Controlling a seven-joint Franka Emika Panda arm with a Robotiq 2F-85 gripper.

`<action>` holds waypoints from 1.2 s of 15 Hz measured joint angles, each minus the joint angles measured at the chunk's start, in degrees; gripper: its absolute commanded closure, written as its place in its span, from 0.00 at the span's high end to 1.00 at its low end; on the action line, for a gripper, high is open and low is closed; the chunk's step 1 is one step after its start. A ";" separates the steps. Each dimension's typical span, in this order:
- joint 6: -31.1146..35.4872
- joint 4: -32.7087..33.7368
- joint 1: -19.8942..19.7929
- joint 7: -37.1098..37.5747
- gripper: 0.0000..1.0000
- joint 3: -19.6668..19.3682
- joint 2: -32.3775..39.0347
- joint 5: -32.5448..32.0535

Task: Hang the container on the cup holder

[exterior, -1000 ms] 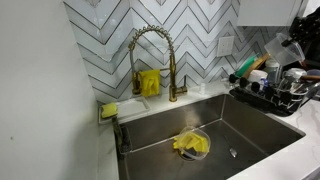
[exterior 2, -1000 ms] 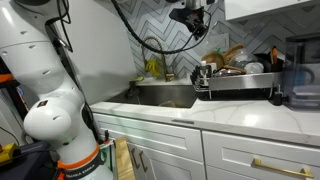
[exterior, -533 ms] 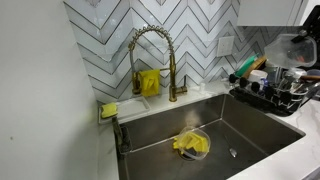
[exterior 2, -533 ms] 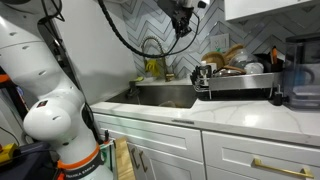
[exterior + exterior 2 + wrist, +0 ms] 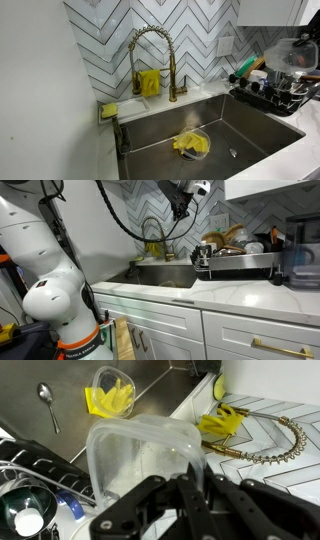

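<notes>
pincer [image 5: 192,472] is closed almost fully, its two fingers pinching the thin rim wall of the clear container [image 5: 140,460] and touching nothing else. the container hangs in the air well above the sink [image 5: 255,135], over the sink's end by the dish rack [image 5: 275,100]. it looks light, thin-walled and a little bendy, with slick plastic that could slip or buckle, so the stiffer rim seems the best place to take hold.

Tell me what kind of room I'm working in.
Most likely a home kitchen: a steel sink with a gold spring faucet, a loaded dish rack beside it, and white cabinets under the counter.
</notes>
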 measured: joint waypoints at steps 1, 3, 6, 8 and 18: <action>-0.25 -0.06 -0.18 -0.15 0.01 -0.17 0.32 1.39; -2.48 -0.15 -0.62 -1.08 0.01 -0.85 1.59 5.98; -7.30 -0.21 -1.05 -1.31 0.01 -1.10 4.24 12.73; -7.83 -0.13 -1.05 -0.84 0.06 -0.58 6.05 14.06; -7.52 1.30 -1.03 -0.84 0.01 0.75 9.34 14.83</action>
